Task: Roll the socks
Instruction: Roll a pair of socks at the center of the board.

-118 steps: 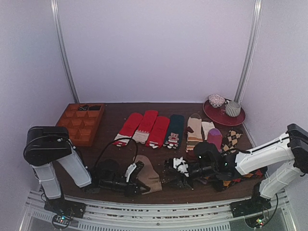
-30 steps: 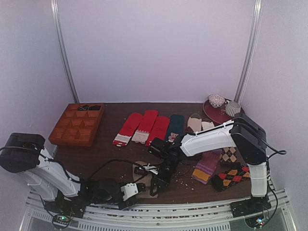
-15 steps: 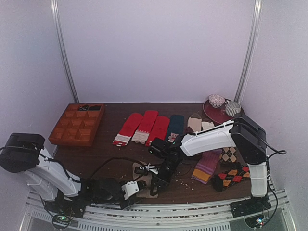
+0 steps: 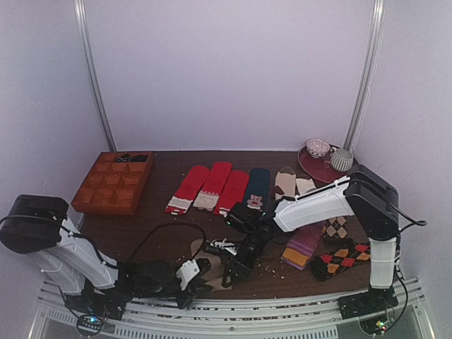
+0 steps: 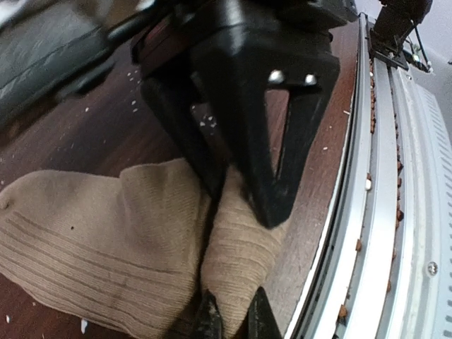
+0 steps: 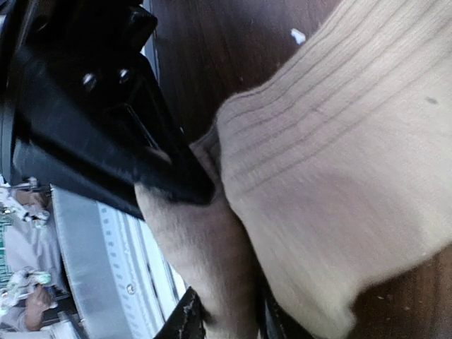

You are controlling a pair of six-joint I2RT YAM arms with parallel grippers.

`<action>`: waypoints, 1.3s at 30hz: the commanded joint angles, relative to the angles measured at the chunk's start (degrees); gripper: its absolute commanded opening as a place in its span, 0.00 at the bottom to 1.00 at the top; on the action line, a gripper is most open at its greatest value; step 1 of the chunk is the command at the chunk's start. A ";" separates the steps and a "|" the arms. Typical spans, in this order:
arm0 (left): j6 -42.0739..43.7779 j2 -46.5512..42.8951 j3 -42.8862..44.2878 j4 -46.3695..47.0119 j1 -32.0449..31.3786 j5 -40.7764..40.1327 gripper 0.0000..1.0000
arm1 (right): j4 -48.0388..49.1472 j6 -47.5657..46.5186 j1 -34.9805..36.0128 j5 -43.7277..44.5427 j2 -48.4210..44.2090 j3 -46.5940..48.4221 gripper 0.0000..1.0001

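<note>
Since ~4 s ago the R arm [image 4: 318, 205] has swung in from just right of the socks to meet the L arm [image 4: 78, 254] at the counter's [image 4: 162, 226] near edge. Both claws nip one raised fold of the socks [image 5: 106, 240]. L claw [image 5: 232, 321] is narrow, with fabric betw. its tips. R claw [image 6: 229, 321] is likewise narrow, bearing in from opposite. The rest of the socks spreads flat ahead-left of L claw. Step, prob.: starting the roll. Next move calls for turning the pinched end over w/o slipping. Tan ribbed knit, soft and limp; fold thick, rounded.
</note>
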 commanded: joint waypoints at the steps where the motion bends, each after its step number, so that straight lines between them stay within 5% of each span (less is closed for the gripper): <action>1: -14.48 -3.37 -6.16 -6.65 1.17 4.61 0.00 | 17.51 4.66 -1.50 11.46 -8.01 -10.92 0.30; 7: -20.76 -3.81 -6.18 -12.01 3.88 10.93 0.00 | 47.38 -4.61 0.64 20.32 -25.00 -29.52 0.43; 12: -24.38 0.49 -6.98 -10.70 6.97 15.96 0.00 | 55.74 -23.83 7.70 29.56 -28.51 -37.51 0.48; 20: -26.27 6.37 -6.48 -8.29 7.52 20.35 0.00 | 51.03 -39.82 16.86 40.64 -20.68 -33.11 0.50; 31: -26.41 7.01 -8.06 -6.61 7.52 21.63 0.00 | 48.18 -41.85 18.35 45.22 -16.21 -30.59 0.49; 36: -25.95 7.38 -8.11 -6.07 7.52 22.10 0.00 | 46.61 -41.70 18.49 47.68 -13.66 -29.29 0.39; 39: -25.54 7.69 -7.98 -5.66 7.52 22.27 0.00 | 45.12 -40.40 18.54 47.11 -12.55 -28.06 0.23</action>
